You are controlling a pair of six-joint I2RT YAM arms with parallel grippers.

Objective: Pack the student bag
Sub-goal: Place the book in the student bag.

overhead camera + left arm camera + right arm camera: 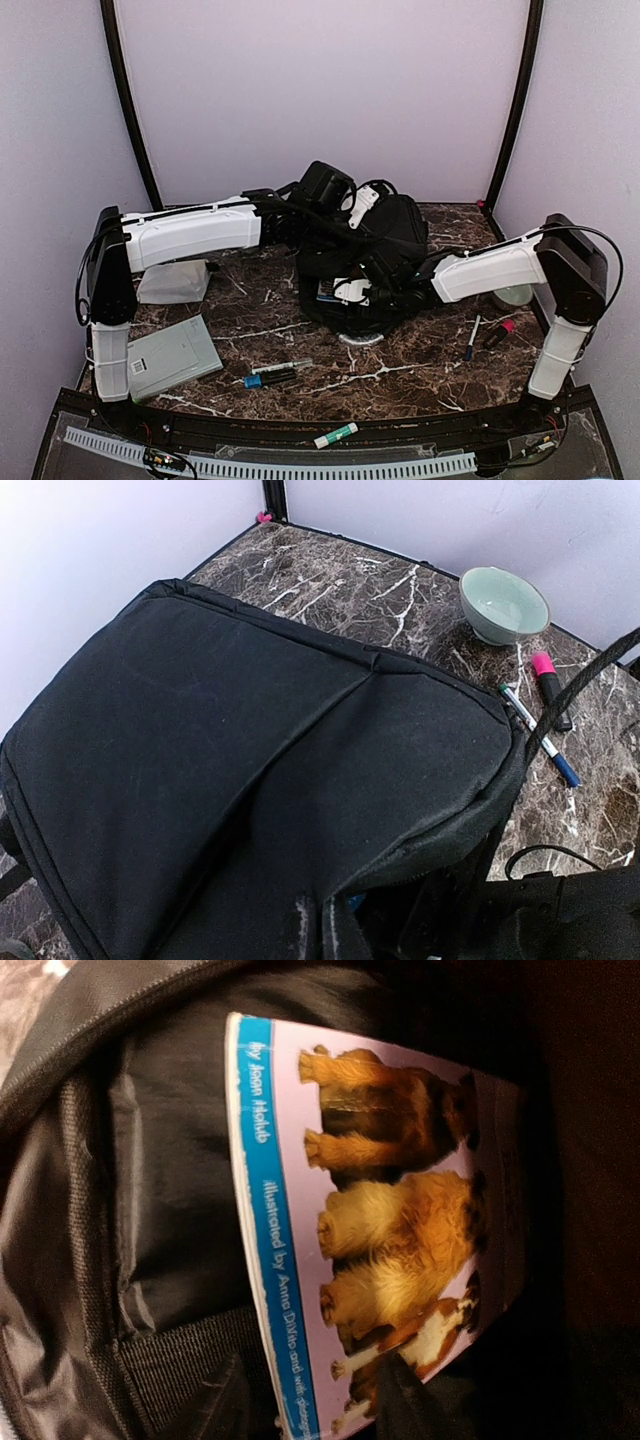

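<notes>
A thin picture book with dogs on its lilac cover sits inside the open large black soft fabric backpack. The right gripper flanks the book's near edge. I cannot tell whether it or the left gripper is clamped.

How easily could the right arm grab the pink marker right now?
Probably not straight away: the right gripper is inside the student bag beside a book and would need to back out first. The pink marker lies uncovered on the table near that arm.

Bowl, pink marker and blue pen by the right edge — grey binder near the front-left corner, dark marker mid-front.
</notes>
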